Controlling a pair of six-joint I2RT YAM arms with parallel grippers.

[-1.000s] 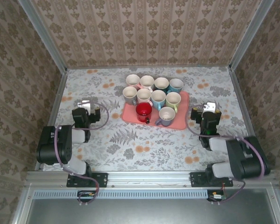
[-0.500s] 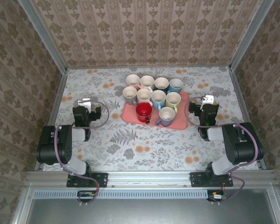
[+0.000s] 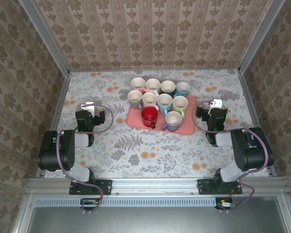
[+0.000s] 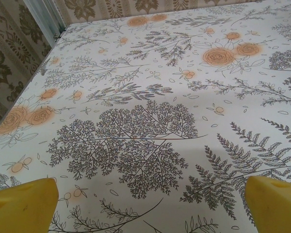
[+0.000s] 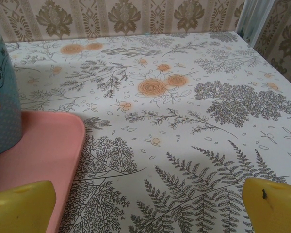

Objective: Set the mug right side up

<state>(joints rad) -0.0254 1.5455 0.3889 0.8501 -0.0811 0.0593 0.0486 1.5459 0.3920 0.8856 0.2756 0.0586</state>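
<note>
Both arms are sitting folded back at the near edge of the table (image 3: 136, 155), one on each side of the pink tray (image 3: 184, 129), probably to keep the space above the cups free. The left gripper (image 3: 89, 109) is hanging over the table's left side, well apart from the tray. In its wrist view the left gripper (image 4: 149, 208) is showing yellow fingertips (image 4: 22, 204) spread wide at the two bottom corners, with nothing but patterned cloth between them. The right gripper (image 3: 214, 110) is resting just beside the tray's right edge. Its wrist view shows the right gripper (image 5: 148, 208) spread just as wide and holding nothing, with its left fingertip over the tray's corner (image 5: 39, 155).

Ten mugs (image 3: 164, 103) are standing packed together on the tray, two rows of four toward its far edge. A red mug (image 3: 149, 116) and a lavender mug (image 3: 173, 120) are standing alone along the near edge. Bunching them this way is leaving little room for fingers to slip between the back rows. From above, every mug is appearing to show an open mouth, so I cannot tell which one is the mug to be turned. Either it is already upright or the overhead picture is too small to give it away. A teal mug (image 5: 2, 92) with a yellow flower is being cut off by the left border of the right wrist view, handle out of frame, and I cannot match it to a cup in the overhead view
</note>
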